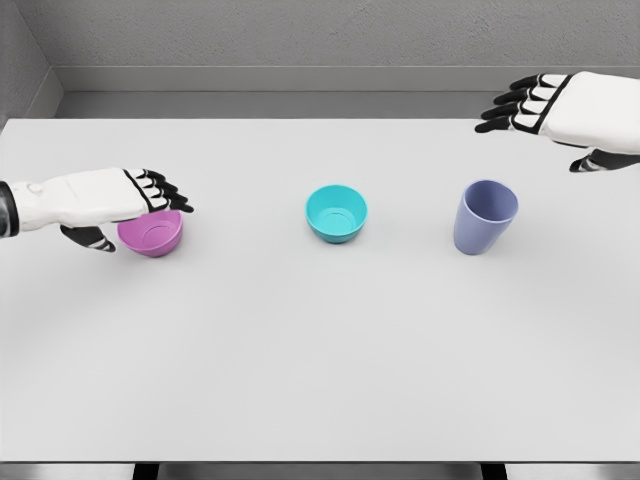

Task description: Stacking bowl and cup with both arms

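Left fingers: your left hand's black-tipped fingers (165, 190) reach out flat and slightly fanned over the far-right rim of the purple bowl; they close on nothing, and you cannot tell from this view whether they touch the rim.
Left thumb: it hangs dark below the palm, just left of the bowl's wall, apart from the fingers.
Left hand (110, 200): palm down, it comes in from the left edge of the view and covers the bowl's upper left part.
Purple bowl (153, 236): upright on the table's left side, opening up, partly hidden under your left hand.
Right fingers: your right hand's fingers (510, 105) stretch out side by side with small gaps, pointing left, and they grip nothing.
Right thumb: it shows as a dark shape under the palm near the right edge.
Right hand (560, 112): it hovers high at the upper right, over the table's far edge, well apart from every vessel.
Blue cup (484, 217): upright on the table's right side, opening up and tilted a little toward you in view, below and left of your right hand, not touched.
Teal bowl (336, 213): upright near the table's middle, between the purple bowl and the blue cup, apart from both, with neither hand near it.
White table (320, 370): it carries all three vessels in a loose row across its far half.
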`<state>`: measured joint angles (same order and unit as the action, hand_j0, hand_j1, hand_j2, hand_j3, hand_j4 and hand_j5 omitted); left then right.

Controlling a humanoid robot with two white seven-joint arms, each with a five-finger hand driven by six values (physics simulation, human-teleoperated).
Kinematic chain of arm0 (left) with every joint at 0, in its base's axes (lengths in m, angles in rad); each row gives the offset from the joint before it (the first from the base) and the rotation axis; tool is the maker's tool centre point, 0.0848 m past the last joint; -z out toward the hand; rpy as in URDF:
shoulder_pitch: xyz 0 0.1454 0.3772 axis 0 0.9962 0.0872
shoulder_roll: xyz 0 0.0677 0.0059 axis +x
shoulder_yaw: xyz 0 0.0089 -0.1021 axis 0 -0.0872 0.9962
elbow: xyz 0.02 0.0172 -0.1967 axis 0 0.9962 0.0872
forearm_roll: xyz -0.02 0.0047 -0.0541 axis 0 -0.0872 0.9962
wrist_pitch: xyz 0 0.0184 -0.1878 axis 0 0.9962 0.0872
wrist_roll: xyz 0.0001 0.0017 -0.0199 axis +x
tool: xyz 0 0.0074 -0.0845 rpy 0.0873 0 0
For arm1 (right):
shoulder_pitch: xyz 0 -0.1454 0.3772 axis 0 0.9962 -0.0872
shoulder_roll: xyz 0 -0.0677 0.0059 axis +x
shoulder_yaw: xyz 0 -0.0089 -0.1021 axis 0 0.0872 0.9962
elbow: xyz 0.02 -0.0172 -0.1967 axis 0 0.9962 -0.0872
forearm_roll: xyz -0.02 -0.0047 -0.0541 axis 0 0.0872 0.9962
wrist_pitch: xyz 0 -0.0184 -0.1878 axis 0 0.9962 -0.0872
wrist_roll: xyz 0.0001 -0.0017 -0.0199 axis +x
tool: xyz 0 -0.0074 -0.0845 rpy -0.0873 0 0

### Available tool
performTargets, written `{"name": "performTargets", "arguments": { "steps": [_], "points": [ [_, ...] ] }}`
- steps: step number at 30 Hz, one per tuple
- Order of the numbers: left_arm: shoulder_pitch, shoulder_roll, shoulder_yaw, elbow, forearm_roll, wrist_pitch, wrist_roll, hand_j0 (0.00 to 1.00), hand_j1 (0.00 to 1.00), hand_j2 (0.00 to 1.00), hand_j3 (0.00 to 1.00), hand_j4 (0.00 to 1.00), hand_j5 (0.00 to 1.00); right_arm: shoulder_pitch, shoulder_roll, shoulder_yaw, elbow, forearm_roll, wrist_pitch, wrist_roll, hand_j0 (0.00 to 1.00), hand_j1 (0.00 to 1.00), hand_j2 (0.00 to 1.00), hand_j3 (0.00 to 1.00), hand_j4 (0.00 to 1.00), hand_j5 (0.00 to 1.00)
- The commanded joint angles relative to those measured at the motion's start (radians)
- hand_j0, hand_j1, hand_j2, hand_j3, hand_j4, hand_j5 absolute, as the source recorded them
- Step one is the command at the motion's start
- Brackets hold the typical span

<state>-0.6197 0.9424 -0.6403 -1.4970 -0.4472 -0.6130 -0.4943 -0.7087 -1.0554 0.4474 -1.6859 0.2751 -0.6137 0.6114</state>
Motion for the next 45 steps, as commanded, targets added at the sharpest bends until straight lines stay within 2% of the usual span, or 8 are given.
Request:
{"name": "performTargets", "arguments": {
  "steps": [1, 4, 20, 23, 38, 45],
  "points": [
    [0.0, -0.013, -0.001, 0.02, -0.01, 0.002, 0.0, 1.0, 1.0, 1.0, 1.0, 1.0, 1.0, -0.002, -0.001, 0.005, -0.011, 0.003, 0.003, -0.001, 1.0, 1.0, 1.0, 1.0, 1.0, 1.0],
    [-0.012, -0.05, -0.001, 0.055, -0.025, 0.002, 0.0, 1.0, 1.0, 1.0, 1.0, 1.0, 1.0, -0.002, -0.001, 0.05, -0.012, 0.003, 0.003, -0.001, 1.0, 1.0, 1.0, 1.0, 1.0, 1.0],
    [-0.021, -0.056, -0.048, 0.086, -0.053, 0.002, 0.0, 1.0, 1.0, 1.0, 1.0, 1.0, 1.0, -0.002, 0.012, 0.116, -0.028, 0.006, 0.003, -0.001, 1.0, 1.0, 1.0, 1.0, 1.0, 1.0],
    [-0.029, -0.059, -0.048, 0.109, -0.054, 0.002, 0.0, 1.0, 1.0, 1.0, 1.0, 1.0, 1.0, 0.0, 0.012, 0.117, -0.028, 0.012, 0.003, -0.001, 1.0, 1.0, 1.0, 1.0, 1.0, 1.0],
    [-0.034, -0.088, -0.048, 0.116, -0.077, 0.002, 0.0, 1.0, 1.0, 1.0, 1.0, 1.0, 1.0, 0.0, 0.014, 0.143, -0.026, 0.015, 0.003, -0.001, 1.0, 1.0, 1.0, 1.0, 1.0, 1.0],
    [-0.034, -0.096, -0.052, 0.129, -0.084, 0.002, 0.0, 1.0, 1.0, 1.0, 1.0, 1.0, 1.0, -0.003, 0.055, 0.157, 0.006, 0.072, 0.003, -0.001, 1.0, 1.0, 1.0, 1.0, 1.0, 1.0]
  ]
}}
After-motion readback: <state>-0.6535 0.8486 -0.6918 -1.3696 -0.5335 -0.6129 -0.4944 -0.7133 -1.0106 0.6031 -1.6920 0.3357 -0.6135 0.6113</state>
